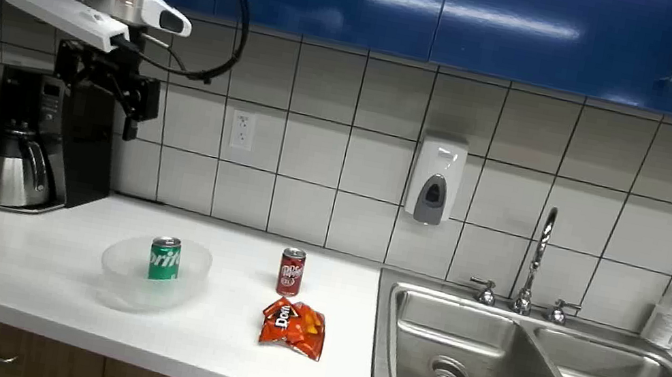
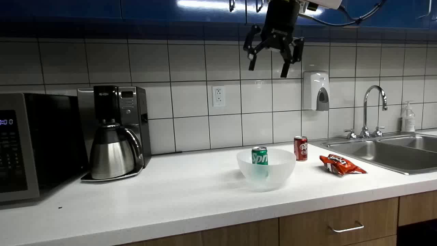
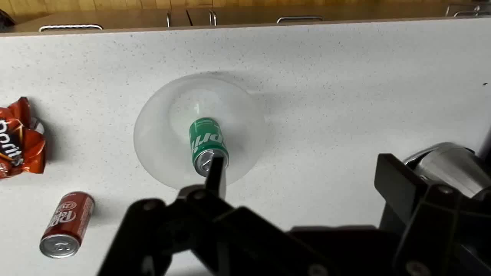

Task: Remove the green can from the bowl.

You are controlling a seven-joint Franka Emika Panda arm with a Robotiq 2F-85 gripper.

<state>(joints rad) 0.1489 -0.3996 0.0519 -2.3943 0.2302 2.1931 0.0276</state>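
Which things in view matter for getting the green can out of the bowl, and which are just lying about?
For the job:
bowl, whitish and translucent
green can, standing in the bowl
gripper, open, holding nothing

Just standing or lying about:
red can
Doritos bag
coffee maker
microwave
pump bottle

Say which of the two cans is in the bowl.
The green Sprite can: it sits inside the translucent bowl. The red Dr Pepper can stands outside it, directly on the counter.
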